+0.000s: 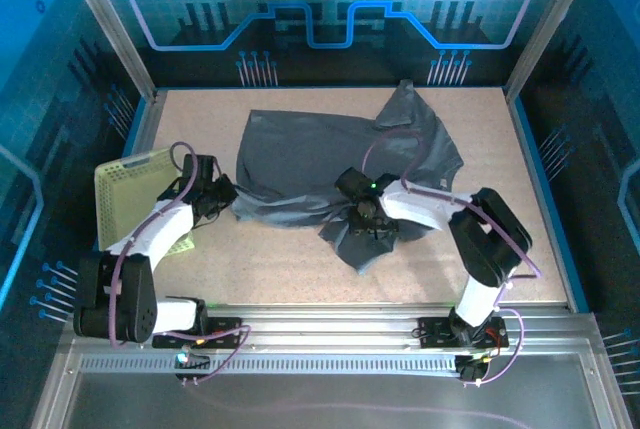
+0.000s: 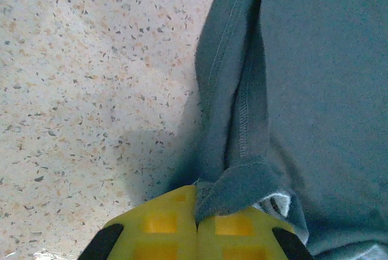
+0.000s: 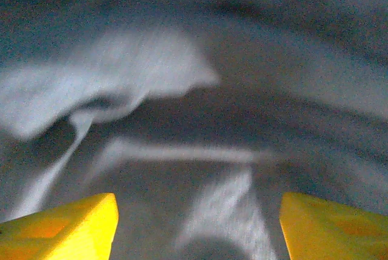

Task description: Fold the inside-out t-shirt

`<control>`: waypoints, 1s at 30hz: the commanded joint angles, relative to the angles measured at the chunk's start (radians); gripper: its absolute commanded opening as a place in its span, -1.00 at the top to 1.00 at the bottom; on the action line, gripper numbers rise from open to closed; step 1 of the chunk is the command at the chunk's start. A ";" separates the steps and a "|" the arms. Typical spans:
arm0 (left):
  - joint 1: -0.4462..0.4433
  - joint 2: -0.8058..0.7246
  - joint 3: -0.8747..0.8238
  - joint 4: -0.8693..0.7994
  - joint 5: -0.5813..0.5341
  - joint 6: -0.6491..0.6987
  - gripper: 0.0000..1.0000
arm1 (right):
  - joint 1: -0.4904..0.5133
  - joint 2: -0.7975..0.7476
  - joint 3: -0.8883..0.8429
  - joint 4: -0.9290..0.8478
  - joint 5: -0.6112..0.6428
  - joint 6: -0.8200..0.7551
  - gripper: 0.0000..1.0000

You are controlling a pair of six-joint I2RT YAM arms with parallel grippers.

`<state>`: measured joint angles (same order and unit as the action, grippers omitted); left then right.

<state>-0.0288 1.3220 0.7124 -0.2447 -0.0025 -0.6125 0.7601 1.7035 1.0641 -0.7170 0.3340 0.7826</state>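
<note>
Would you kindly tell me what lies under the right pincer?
Rumpled grey t-shirt fabric lies under the open right pincer; the table beneath that fabric is covered.

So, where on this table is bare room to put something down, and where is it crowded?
Bare speckled table lies between the dark grey fabric t-shirt and the near metal rail, and in the far left corner behind the pale yellow-green mesh basket. Crowded: the left side, where basket and left gripper, shut on the t-shirt's edge, meet.

Speckled table point(image 1: 285, 271) with crumpled grey t-shirt point(image 1: 300, 154) and mesh basket point(image 1: 125, 189)
</note>
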 commanded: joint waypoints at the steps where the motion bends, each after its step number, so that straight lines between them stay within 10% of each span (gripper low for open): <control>1: 0.009 0.024 0.027 0.010 0.026 0.033 0.97 | 0.125 -0.118 -0.079 -0.116 0.042 0.028 -0.45; 7: 0.009 0.041 0.047 0.010 0.032 0.038 0.97 | 0.304 -0.170 -0.131 -0.142 0.038 0.119 -0.47; 18: 0.009 0.029 0.051 0.007 0.054 0.033 0.96 | 0.288 -0.021 -0.129 -0.048 0.032 0.114 -0.44; 30: 0.004 0.090 0.054 0.055 0.161 0.048 0.82 | 0.153 -0.226 -0.167 -0.286 0.301 0.215 0.71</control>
<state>-0.0288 1.3911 0.7364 -0.2195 0.0906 -0.5911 0.9646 1.5730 0.9142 -0.8860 0.5152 0.9512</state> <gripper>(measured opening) 0.084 0.166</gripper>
